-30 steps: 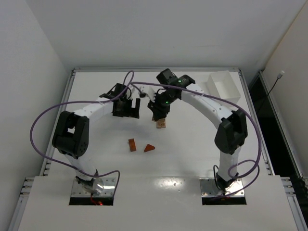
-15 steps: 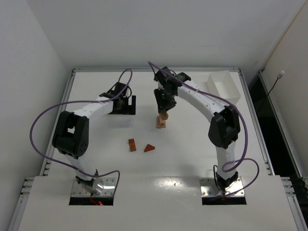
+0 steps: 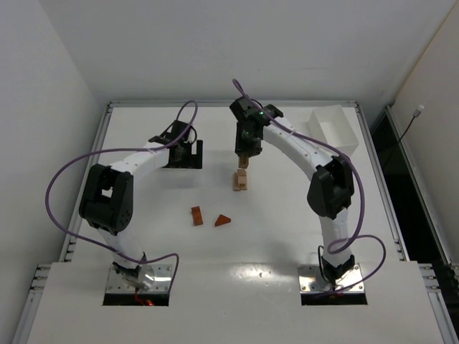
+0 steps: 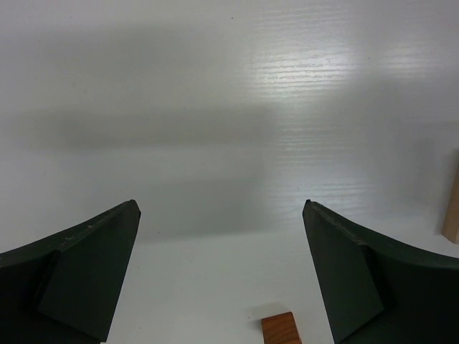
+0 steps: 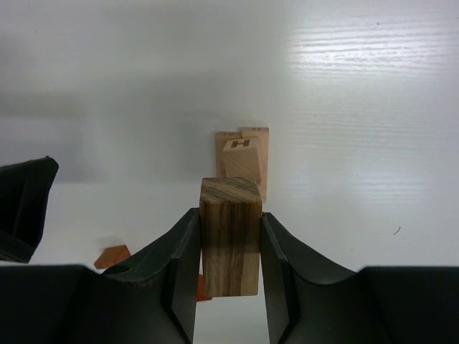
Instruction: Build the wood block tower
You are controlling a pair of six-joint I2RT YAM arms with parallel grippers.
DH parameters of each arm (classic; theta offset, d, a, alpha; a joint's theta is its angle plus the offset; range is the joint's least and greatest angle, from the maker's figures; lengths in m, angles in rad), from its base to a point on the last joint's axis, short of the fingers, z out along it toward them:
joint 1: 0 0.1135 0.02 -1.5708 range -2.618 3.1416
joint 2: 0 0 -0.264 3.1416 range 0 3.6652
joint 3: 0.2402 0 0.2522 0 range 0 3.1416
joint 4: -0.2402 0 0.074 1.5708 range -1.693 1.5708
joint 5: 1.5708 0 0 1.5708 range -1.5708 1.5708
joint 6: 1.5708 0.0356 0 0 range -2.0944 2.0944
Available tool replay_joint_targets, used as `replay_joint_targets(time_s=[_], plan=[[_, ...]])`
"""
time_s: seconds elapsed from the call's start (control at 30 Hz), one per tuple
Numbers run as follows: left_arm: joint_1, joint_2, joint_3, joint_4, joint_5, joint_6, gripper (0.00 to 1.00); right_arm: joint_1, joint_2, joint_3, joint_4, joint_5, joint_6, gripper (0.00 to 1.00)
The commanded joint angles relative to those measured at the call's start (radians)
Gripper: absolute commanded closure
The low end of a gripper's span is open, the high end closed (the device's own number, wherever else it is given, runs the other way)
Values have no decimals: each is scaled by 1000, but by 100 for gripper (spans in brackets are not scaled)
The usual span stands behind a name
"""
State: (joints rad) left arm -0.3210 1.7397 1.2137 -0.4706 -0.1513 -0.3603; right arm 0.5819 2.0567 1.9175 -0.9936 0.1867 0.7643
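Note:
My right gripper is shut on a streaked brown-and-tan wood block, held upright in the air. Below and beyond it stands the tower, a short tan stack whose top block bears an H. In the top view the right gripper hangs just behind the tower. A reddish-brown brick and a reddish-brown wedge lie on the table in front. My left gripper stands open left of the tower. Its wrist view shows the open left gripper over bare table with a reddish-brown block near.
A white rectangular box sits at the back right corner of the table. The tower's tan edge shows at the right border of the left wrist view. Purple cables loop above both arms.
The right gripper has moved down and back from the tower with the block in its jaws, and its wrist has turned. The left gripper drew back slightly to the left.

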Motion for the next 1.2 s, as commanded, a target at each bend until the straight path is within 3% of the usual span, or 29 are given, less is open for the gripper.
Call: replay_joint_targets(time_s=[0.0, 0.4, 1.17], plan=[[-4, 12, 41, 0, -5, -22, 4, 6, 26, 48, 55, 78, 17, 100], [-4, 21, 50, 0, -16, -31, 1, 6, 82, -23, 87, 79, -71, 100], [-4, 21, 50, 9, -5, -40, 1, 42, 74, -83, 105, 60, -62, 100]])
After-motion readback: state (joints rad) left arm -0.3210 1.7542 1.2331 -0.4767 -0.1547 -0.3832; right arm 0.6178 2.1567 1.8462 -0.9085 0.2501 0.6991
